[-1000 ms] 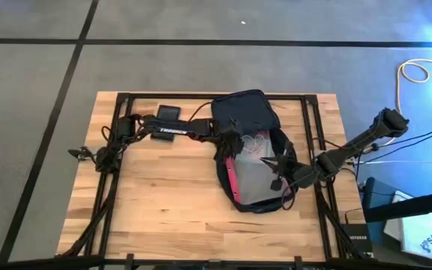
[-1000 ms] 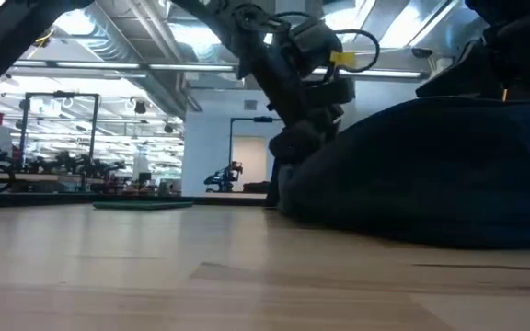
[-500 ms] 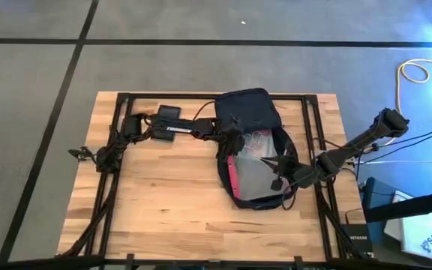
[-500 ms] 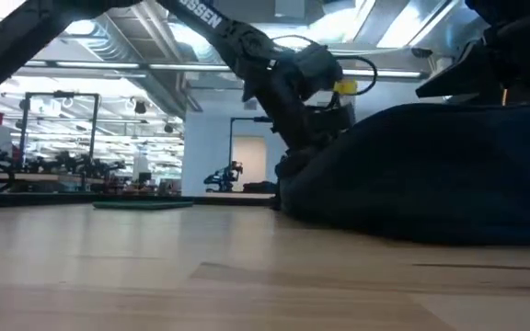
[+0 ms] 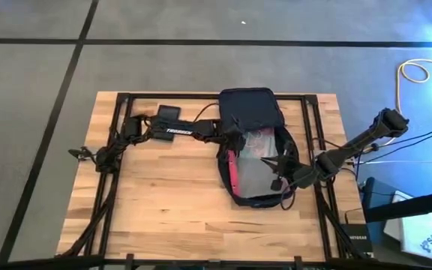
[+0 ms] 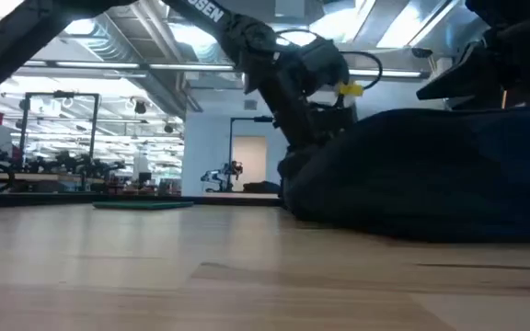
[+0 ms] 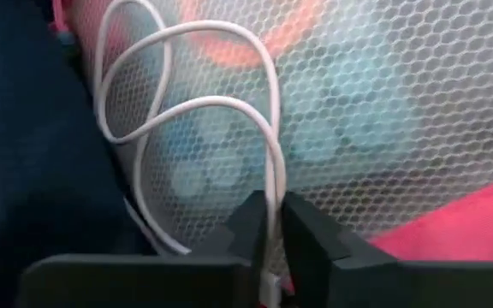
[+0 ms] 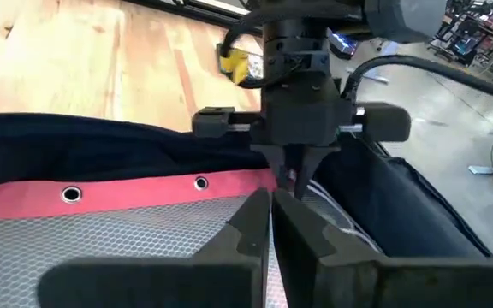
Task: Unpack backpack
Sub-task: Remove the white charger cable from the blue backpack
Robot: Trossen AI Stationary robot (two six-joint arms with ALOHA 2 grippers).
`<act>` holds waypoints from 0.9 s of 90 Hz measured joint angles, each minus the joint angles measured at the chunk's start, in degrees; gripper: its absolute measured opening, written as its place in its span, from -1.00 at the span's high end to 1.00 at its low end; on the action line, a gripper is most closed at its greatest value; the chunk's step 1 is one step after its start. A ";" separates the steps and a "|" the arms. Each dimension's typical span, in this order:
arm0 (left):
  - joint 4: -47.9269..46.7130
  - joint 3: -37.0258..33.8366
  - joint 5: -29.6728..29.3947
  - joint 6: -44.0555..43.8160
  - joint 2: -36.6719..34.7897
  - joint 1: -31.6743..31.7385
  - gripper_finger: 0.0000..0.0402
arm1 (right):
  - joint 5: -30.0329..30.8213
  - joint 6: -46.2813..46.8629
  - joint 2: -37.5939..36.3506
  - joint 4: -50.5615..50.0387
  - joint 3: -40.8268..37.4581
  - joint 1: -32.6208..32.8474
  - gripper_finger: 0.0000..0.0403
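Dark navy soft backpack point(image 5: 252, 112) lying flat on the wooden table point(image 5: 163, 202), toward its right half, unzipped and spread open, flap thrown back on the far side. Inside the opening — a clear mesh pouch point(image 5: 255, 174) with a pink-red edge point(image 5: 232, 171) and metal eyelets, plus a looped white cable point(image 7: 187, 103) resting on the mesh. From the low view, only a dark rounded mound of fabric point(image 6: 431, 175).

Left gripper point(image 7: 268, 235) reaching into the open backpack from its left side, fingers point(image 7: 311, 244) drawn narrow and pinching the white cable, which runs straight down between them; mesh pouch directly beyond the fingertips, navy lining to one side. Seen from the right wrist view as a dark block point(image 8: 296, 175) pointing down at the pouch's red edge, yellow tag point(image 8: 235, 62) just behind it.

Right gripper point(image 5: 280, 174) at the backpack's right rim, over the mesh pouch; fingers point(image 8: 302, 235) close together with only a thin gap, red edge just ahead of them — whether pinching anything, cannot tell.

White "TROSSEN" lettering point(image 5: 175, 133) along the left arm; partial "SSEN" readable in the low view point(image 6: 205, 9). "NETGEAR" on a dark box point(image 5: 355, 238) by the table's right edge.
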 joint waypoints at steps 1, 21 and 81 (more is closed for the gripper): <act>-0.17 0.07 -0.43 -0.06 -0.14 -0.28 0.96 | 0.00 0.01 0.00 0.00 0.00 0.00 1.00; -1.13 2.21 -7.83 -2.06 -4.65 -5.97 0.99 | 0.02 0.03 0.02 -2.99 0.00 0.00 1.00; -28.26 3.73 -36.99 -35.71 -32.62 -29.74 1.00 | 5.46 -2.35 -0.02 -1.49 0.63 -0.04 1.00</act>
